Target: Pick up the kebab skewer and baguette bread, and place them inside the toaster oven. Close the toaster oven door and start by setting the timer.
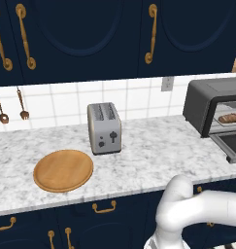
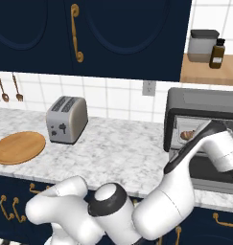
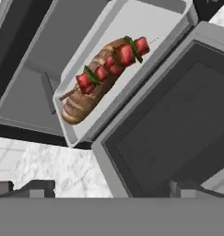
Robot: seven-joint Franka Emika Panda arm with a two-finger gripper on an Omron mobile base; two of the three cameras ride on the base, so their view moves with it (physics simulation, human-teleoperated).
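Observation:
The toaster oven (image 1: 203, 99) stands at the counter's right end with its door (image 3: 178, 124) folded down flat. Inside, a light grey tray (image 3: 150, 25) carries the golden-brown baguette bread (image 3: 79, 105). The kebab skewer (image 3: 114, 62), with red meat chunks and green bits, lies along the loaf's top. My gripper (image 3: 114, 189) hovers over the lowered door just in front of the oven mouth, open, with nothing between its fingertips (image 3: 37, 186). From the right base view, my forearm crosses the toaster oven (image 2: 204, 107) and a bit of the baguette bread (image 2: 187, 135) shows behind it.
A silver two-slot toaster (image 1: 105, 127) stands mid-counter, and a round wooden plate (image 1: 62, 170) lies near the front edge at left. Utensils (image 1: 23, 104) hang on the tiled wall. A shelf above the oven holds a grey canister (image 2: 202, 45) and a brown bottle (image 2: 217, 53).

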